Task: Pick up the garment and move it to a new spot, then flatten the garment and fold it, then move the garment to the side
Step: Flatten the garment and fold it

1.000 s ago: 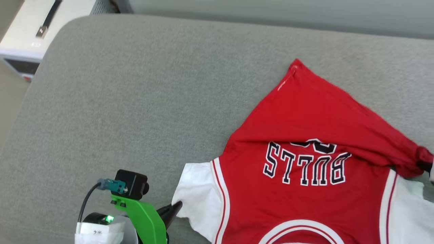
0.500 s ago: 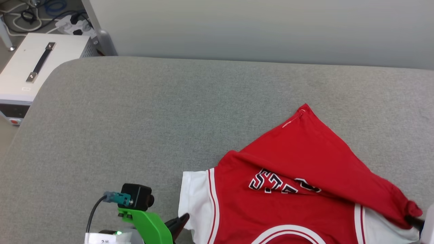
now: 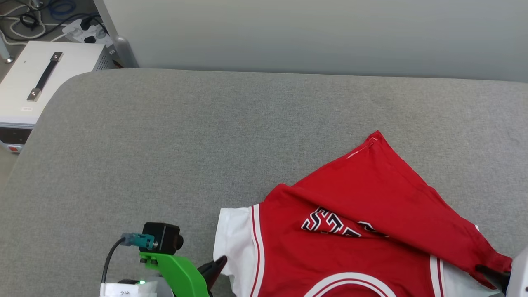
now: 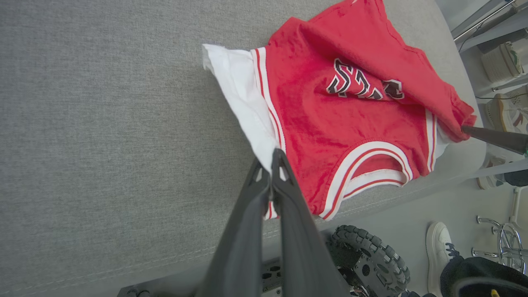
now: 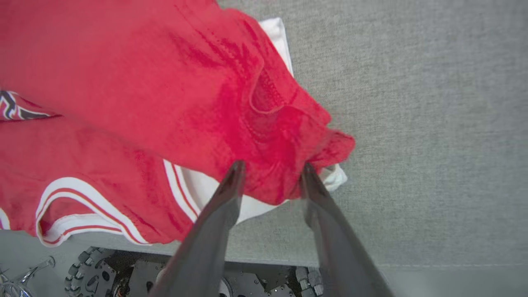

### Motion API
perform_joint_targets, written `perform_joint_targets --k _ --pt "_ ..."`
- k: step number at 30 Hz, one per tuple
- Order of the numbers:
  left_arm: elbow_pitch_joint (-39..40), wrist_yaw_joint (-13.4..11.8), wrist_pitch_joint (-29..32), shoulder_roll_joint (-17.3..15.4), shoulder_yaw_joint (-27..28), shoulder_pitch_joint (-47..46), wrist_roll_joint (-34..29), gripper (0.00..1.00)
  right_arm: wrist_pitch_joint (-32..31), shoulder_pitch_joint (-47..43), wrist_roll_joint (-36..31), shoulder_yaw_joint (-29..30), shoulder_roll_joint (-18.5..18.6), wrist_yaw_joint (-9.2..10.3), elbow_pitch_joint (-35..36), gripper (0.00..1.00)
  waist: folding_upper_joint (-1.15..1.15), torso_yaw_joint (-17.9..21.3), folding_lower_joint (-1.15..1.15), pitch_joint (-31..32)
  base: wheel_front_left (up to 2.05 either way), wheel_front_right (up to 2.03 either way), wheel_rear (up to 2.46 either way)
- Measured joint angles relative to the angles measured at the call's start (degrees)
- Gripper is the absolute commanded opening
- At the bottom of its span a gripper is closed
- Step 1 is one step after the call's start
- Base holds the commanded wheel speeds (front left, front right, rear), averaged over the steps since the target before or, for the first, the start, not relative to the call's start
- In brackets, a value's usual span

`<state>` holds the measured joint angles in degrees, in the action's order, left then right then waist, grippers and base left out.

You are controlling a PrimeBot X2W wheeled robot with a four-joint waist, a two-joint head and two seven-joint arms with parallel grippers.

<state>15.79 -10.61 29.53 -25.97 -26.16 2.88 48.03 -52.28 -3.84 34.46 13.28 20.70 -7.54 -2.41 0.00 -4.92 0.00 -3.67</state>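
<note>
The garment [image 3: 350, 255], a red jersey with white sleeves, lies on the grey cushion [image 3: 165, 144] at the lower right. Its hem is folded down across the chest and hides part of the black-and-white lettering [image 3: 330, 225]. My left gripper [image 3: 218, 264] is shut, its tips [image 4: 273, 159] at the edge of the white sleeve [image 4: 239, 86]. I cannot tell whether cloth is pinched there. My right gripper [image 5: 270, 175] stands open, with the bunched red hem corner [image 5: 288, 140] lying between its tips. It also appears at the right edge of the head view [image 3: 491, 274].
The cushion's front edge [image 4: 165, 264] runs just behind both grippers, with the robot's wheels [image 4: 367, 260] and a foot in a white shoe [image 4: 437, 247] beyond it. A white box with a handle [image 3: 37, 82] and cables [image 3: 41, 16] sit past the far left corner. A pale wall [image 3: 288, 33] backs the cushion.
The camera tilted up. The right gripper pulled the hem corner down over the lettering, and its jaws have now parted. The left gripper stayed shut at the sleeve.
</note>
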Motion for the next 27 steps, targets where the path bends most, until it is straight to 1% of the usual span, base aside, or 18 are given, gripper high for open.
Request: perform_joint_targets --k 3,6,10,13,16,21,27 --pt "0.27 0.01 -0.08 0.03 -0.04 -0.09 0.00 0.00 -1.07 1.61 0.47 -0.77 1.32 0.01 2.78 1.00 0.00 -0.40 0.00 -0.55 0.00 0.00 0.00" --pt "0.87 0.02 -0.07 -0.04 0.02 -0.12 0.01 0.00 -3.50 4.58 1.45 -2.21 2.14 0.01 7.02 1.00 0.00 -1.00 0.00 -1.35 0.00 0.00 0.00" --pt "1.67 0.02 -0.07 -0.35 -0.08 -0.75 -0.29 0.00 -8.00 10.99 2.58 -4.43 2.76 0.01 11.49 1.00 0.00 -2.00 0.00 -3.09 0.00 0.00 0.00" --pt "2.46 0.03 -0.09 -0.34 -0.07 -1.93 -0.71 0.00 -11.13 16.86 2.35 -5.98 3.18 0.01 12.11 1.00 0.00 -2.98 0.00 -4.78 0.00 0.00 0.00" --pt "3.09 0.13 -0.23 -0.33 -0.08 -3.09 -1.20 0.00 -12.65 22.38 0.60 -7.87 3.92 0.01 10.67 1.00 0.00 -4.21 0.00 -6.73 0.00 0.00 0.00" --pt "3.28 0.35 -0.59 -0.18 -0.27 -4.43 -2.13 0.00 -14.12 30.77 -2.48 -10.55 3.94 0.01 4.53 1.00 0.00 -6.82 0.00 -10.25 0.00 0.00 0.00" --pt "3.30 1.42 -1.32 1.23 -1.47 -6.02 -2.26 0.00 -14.12 38.37 -5.55 -13.80 5.86 0.01 -2.57 1.00 0.00 -10.21 0.00 -14.22 0.00 0.00 0.00"
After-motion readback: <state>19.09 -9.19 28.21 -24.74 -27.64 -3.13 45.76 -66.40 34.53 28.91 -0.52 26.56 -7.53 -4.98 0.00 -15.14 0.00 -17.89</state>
